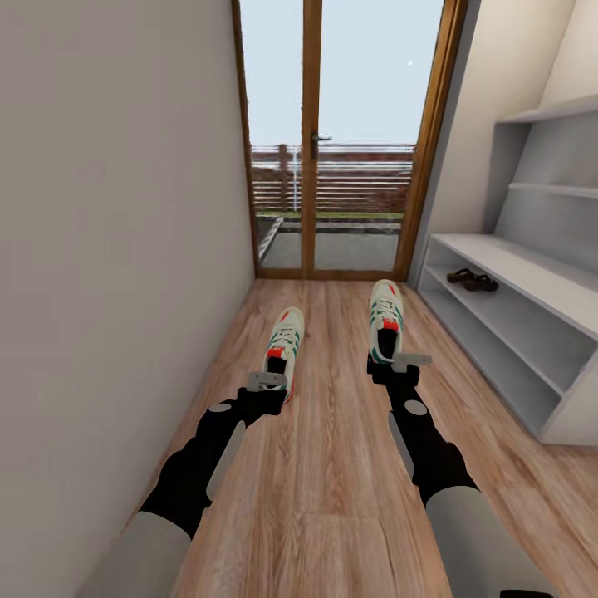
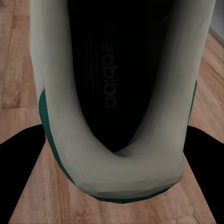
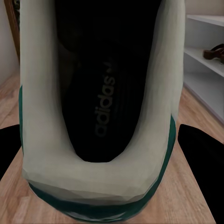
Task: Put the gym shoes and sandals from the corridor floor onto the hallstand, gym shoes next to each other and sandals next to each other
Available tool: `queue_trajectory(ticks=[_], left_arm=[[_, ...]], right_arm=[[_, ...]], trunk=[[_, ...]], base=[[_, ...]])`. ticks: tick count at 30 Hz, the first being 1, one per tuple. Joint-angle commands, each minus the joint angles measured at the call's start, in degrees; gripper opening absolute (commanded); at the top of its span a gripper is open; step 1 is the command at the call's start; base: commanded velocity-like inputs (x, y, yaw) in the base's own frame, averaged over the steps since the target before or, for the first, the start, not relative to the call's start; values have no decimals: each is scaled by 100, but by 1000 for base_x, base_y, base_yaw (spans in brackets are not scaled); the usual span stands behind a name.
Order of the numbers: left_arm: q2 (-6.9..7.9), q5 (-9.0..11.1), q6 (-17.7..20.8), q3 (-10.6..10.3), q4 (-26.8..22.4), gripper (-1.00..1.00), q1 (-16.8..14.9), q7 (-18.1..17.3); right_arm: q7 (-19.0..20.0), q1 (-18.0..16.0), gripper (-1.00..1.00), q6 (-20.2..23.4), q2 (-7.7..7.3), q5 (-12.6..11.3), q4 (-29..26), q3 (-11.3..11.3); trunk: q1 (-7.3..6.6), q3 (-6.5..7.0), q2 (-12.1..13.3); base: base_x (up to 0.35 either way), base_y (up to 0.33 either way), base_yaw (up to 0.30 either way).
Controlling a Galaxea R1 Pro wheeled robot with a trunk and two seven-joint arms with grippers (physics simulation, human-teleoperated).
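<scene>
Two cream-white gym shoes with green stripes point toward the glass door. My left gripper (image 1: 267, 380) is shut on the heel of the left gym shoe (image 1: 285, 340), and in the left wrist view its black fingers (image 2: 18, 186) press both sides of that heel (image 2: 116, 172). My right gripper (image 1: 400, 363) is shut on the heel of the right gym shoe (image 1: 386, 318), whose heel (image 3: 93, 172) sits between the fingers (image 3: 200, 168). Both brown sandals (image 1: 472, 280) lie side by side on the lower shelf of the pale hallstand (image 1: 531, 274), also seen as sandals (image 3: 213, 51).
A plain wall (image 1: 116, 249) runs along the left of the narrow corridor. A wood-framed glass door (image 1: 311, 141) closes the far end. Wood plank floor (image 1: 332, 465) stretches between my arms and the hallstand on the right.
</scene>
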Motion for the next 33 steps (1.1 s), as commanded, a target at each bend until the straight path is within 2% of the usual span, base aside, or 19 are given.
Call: queue_trajectory(ticks=[1, 17, 26, 33], left_arm=[[1, 59, 32, 1, -6, -100, -3, 12], [2, 59, 35, 1, -6, -100, -3, 12], [2, 58, 32, 1, -6, -100, -1, 11], [2, 59, 30, 1, -6, -100, 5, 12]], right_arm=[[-7, -3, -100, 6, 6, 63, -2, -13], [-14, -3, -100, 6, 6, 63, -2, -12], [-12, -3, -100, 6, 6, 63, -2, -11], [-8, -3, -100, 6, 6, 63, -2, -9]], trunk=[[2, -5, -2], [2, -5, -2], [2, -5, -2], [2, -5, -2]], base=[[344, 0, 0], [344, 0, -8], [327, 0, -229], [68, 0, -250]])
